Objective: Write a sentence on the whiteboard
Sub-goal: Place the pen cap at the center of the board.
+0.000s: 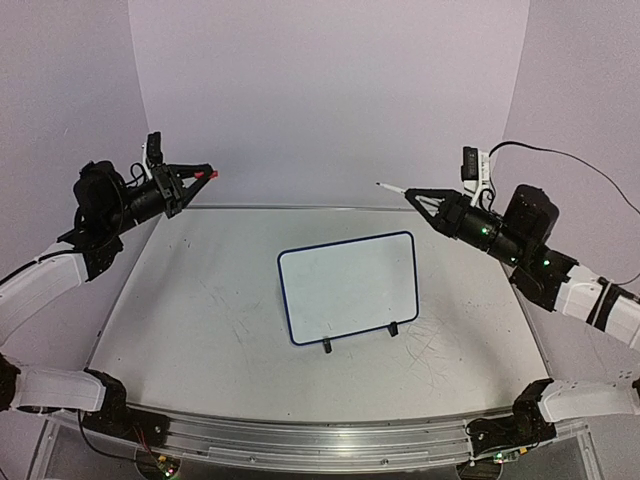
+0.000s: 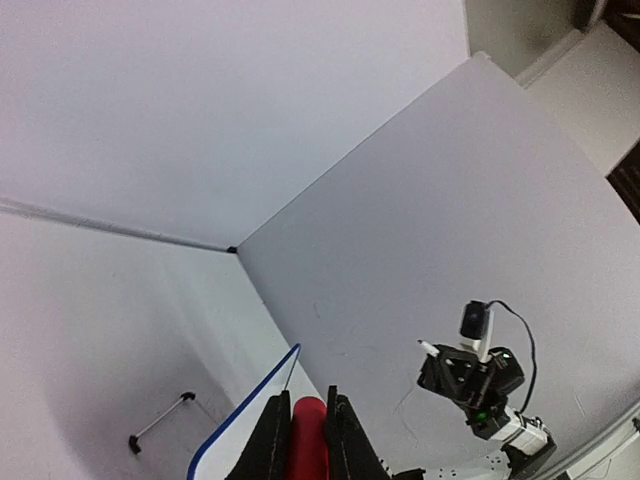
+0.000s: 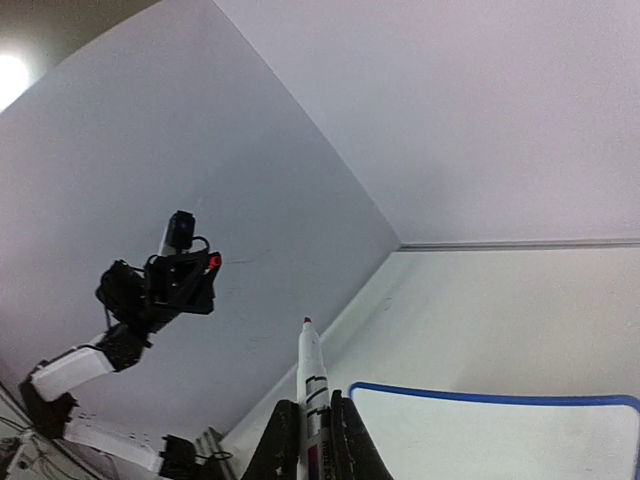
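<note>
The whiteboard (image 1: 348, 288) stands in the middle of the table, white with a dark-blue rim and two black clip feet on its near edge. Its face is blank; no sentence shows on it. My right gripper (image 1: 412, 193) hangs high at the right rear, shut on a white marker (image 1: 390, 187) that is uncapped and points left. The right wrist view shows that marker (image 3: 310, 360) with its red tip up, between the fingers of the right gripper (image 3: 314, 405). My left gripper (image 1: 205, 175) is raised at the left rear, shut on the red marker cap (image 2: 308, 430).
The white tabletop (image 1: 200, 320) carries grey scratch marks around the board. Purple-white walls close in the back and both sides. A metal rail (image 1: 300, 445) runs along the near edge between the arm bases.
</note>
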